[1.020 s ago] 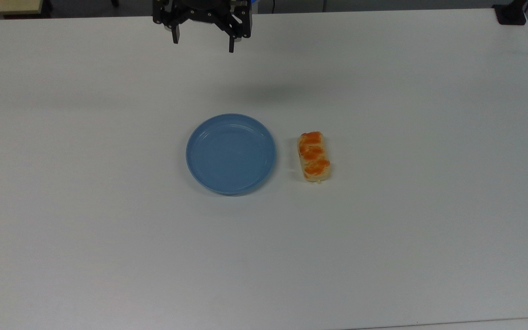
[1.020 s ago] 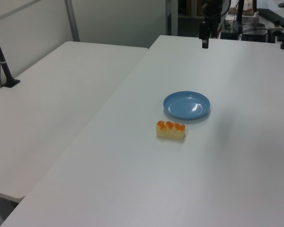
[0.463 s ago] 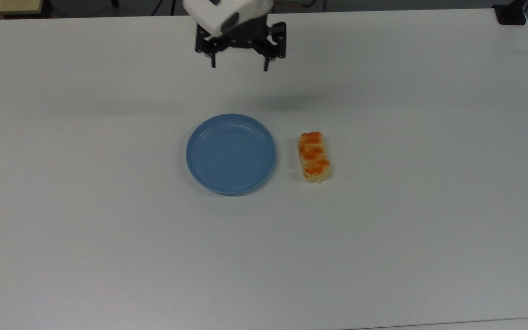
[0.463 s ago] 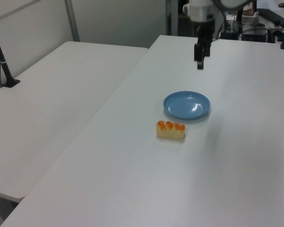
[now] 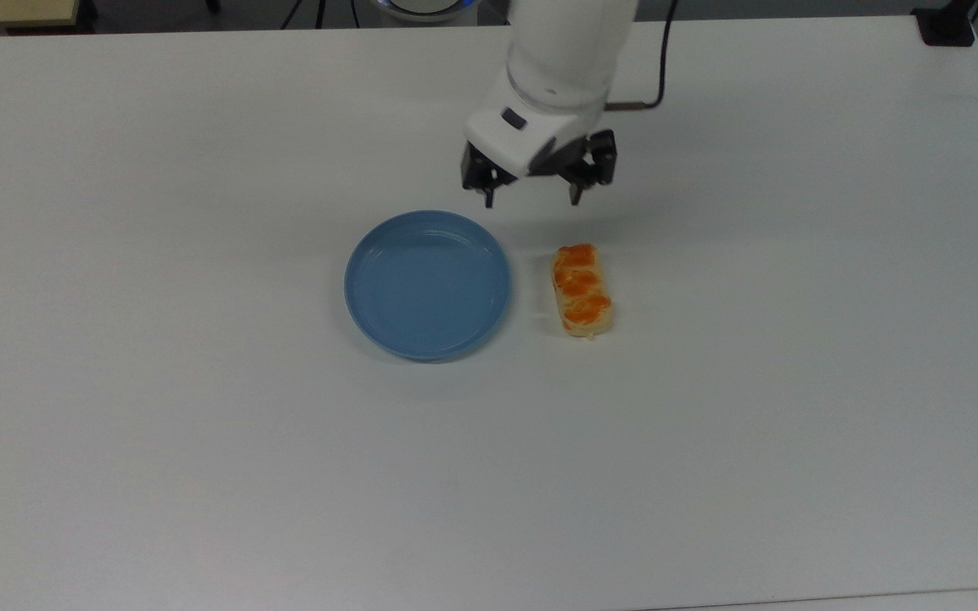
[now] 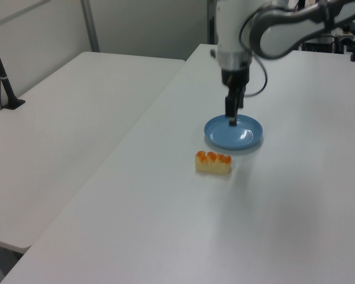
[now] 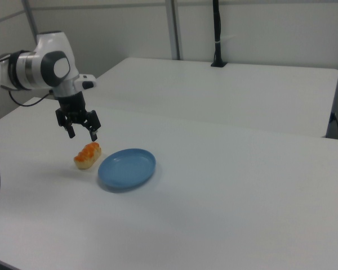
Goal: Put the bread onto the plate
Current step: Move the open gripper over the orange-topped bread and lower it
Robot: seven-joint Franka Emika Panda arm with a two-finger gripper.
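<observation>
The bread [image 5: 582,291], a pale oblong roll with orange patches, lies on the white table just to the right of the plate in the top view. It also appears as the bread [image 6: 213,163] and the bread [image 7: 87,155]. The light-blue plate [image 5: 370,293] is round and holds nothing; the plate [image 6: 251,137] and the plate [image 7: 110,174] show the same. My gripper [image 5: 532,201] hangs open above the table, a little beyond the far end of the bread, with nothing between its fingers. It also shows as the gripper [image 6: 232,120] and the gripper [image 7: 82,134].
The white table [image 5: 200,475] stretches wide around both objects. A second white table [image 6: 59,118] adjoins it. A black post [image 7: 217,34] stands on the far table, and the same black post [image 6: 3,77] shows at the left view's left.
The arm has come down from the table's far edge toward the bread, moving to the top view's right and lower. The fingers stay open. Bread and plate have not moved.
</observation>
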